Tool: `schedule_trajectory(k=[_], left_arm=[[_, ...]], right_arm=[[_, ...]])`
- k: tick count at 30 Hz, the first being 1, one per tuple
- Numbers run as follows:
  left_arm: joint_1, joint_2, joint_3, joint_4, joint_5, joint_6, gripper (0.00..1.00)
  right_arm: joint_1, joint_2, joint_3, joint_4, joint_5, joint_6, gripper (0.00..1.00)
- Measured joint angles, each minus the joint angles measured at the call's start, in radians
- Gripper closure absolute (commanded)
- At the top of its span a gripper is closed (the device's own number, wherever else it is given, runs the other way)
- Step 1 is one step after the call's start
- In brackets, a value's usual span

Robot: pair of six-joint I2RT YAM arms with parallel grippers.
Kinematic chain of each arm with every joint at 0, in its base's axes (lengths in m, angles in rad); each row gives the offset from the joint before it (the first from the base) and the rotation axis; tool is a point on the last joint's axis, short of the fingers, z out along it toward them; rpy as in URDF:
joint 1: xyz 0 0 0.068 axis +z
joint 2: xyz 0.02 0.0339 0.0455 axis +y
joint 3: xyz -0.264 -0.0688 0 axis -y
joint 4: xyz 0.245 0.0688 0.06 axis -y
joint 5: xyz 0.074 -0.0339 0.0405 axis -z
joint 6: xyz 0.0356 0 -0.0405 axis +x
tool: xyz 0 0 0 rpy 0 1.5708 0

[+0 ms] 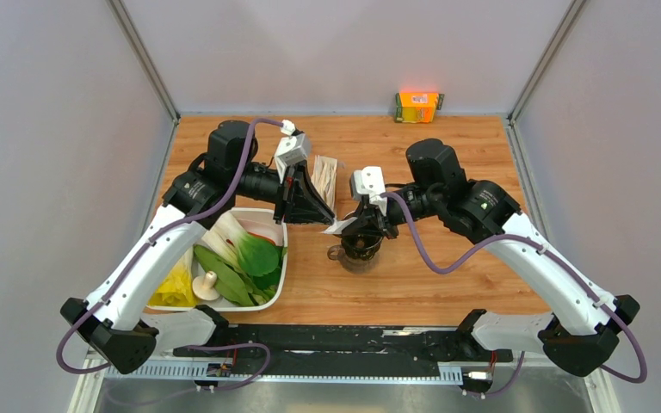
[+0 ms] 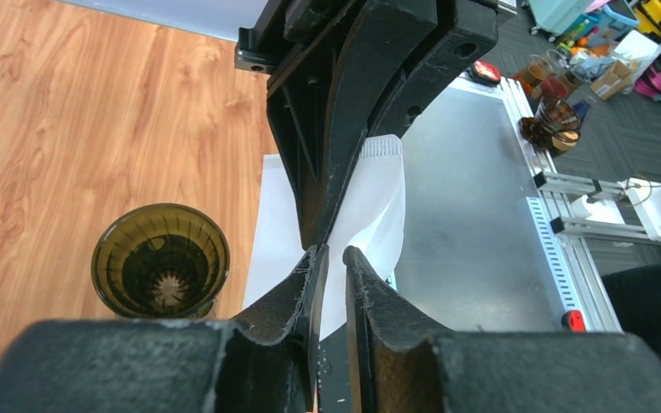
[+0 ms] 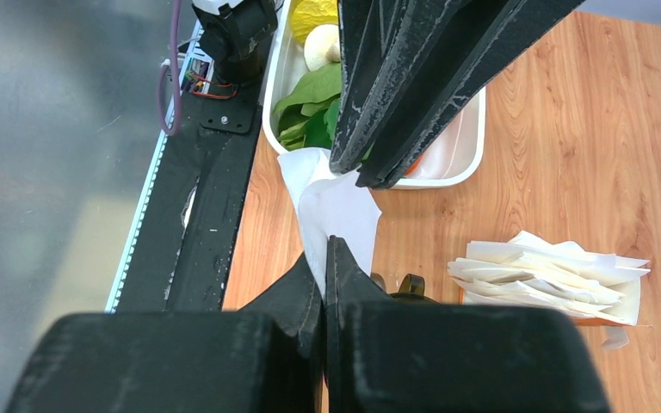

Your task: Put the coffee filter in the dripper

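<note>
Right gripper point(image 3: 324, 251) is clamped tight on one edge of the coffee filter point(image 3: 337, 205), its two black fingers pressed together with the paper between them. From my left wrist view, the left gripper point(image 2: 331, 258) has the same sheet running through a narrow slit between its fingertips, and I cannot tell whether it is really pinching the paper or only bracketing it. So the filter hangs in the air between the two tools, a thin white sheet, smooth and slightly curled, with a finely crimped seam along one end. It is not in the dripper point(image 2: 161, 261), which stands upright on the wooden table point(image 1: 447, 275) beside and below the paper. The dripper is a round, smoky brown, see-through cup with ribs running down to a hole at the bottom. From overhead the right wrist covers most of it, so I see the cup poorly from there. Close on the left is a white tray point(image 3: 473, 146) of leafy greens point(image 1: 254, 258), just beside the left tool. Behind the grippers lies a fanned stack of cream paper filters point(image 3: 551, 275). An orange box point(image 1: 419, 106) sits at the far edge, well apart.
</note>
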Motion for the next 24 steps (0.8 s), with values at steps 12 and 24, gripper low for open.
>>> schedule_trajectory(k=[12, 24], left_arm=[[0.000, -0.002, 0.014, -0.024, -0.032, 0.036, 0.66], [-0.019, -0.003, 0.014, -0.052, -0.108, 0.091, 0.67]], right_arm=[[-0.005, 0.016, 0.001, 0.000, 0.010, 0.028, 1.00], [-0.013, 0.024, 0.008, 0.001, 0.003, 0.043, 1.00]])
